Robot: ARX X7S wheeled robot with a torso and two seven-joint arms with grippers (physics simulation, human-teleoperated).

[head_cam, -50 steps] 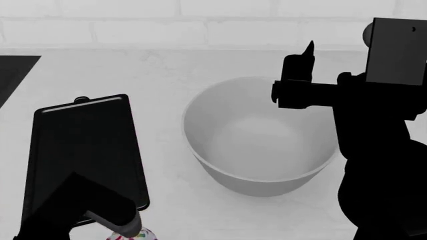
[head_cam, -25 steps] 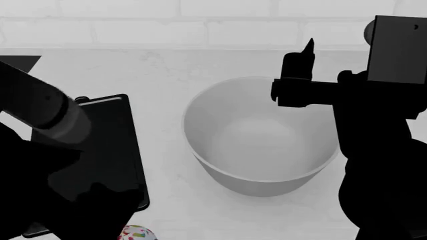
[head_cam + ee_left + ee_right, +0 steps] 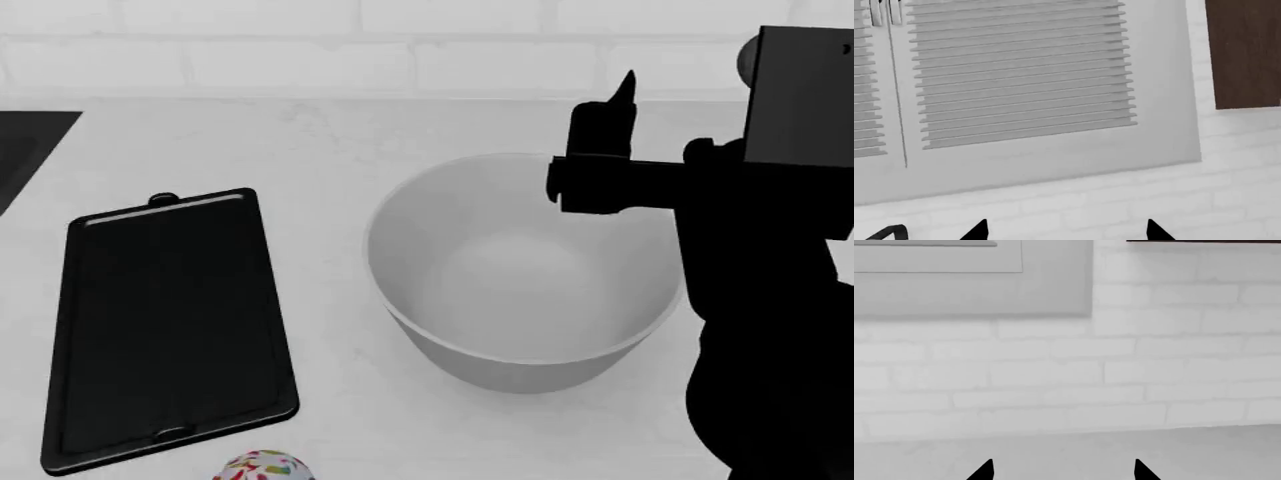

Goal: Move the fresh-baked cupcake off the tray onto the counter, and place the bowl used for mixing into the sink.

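The cupcake, white-frosted with sprinkles, stands on the white counter just off the near end of the black tray; the picture's lower edge cuts it. The tray holds nothing. The big white bowl sits upright right of the tray. My right gripper hangs over the bowl's far right rim; in its wrist view the right gripper is open and holds nothing. The left gripper is open too, faces a window, and is outside the head view. A corner of the black sink shows far left.
A white brick wall runs along the back of the counter. The left wrist view shows a window with slatted blinds and a brown panel. My right arm fills the head view's right side.
My left arm, which stood over the tray's near end, rose through the view and has left the head view. The cupcake stays on the counter. The right arm barely shifted.
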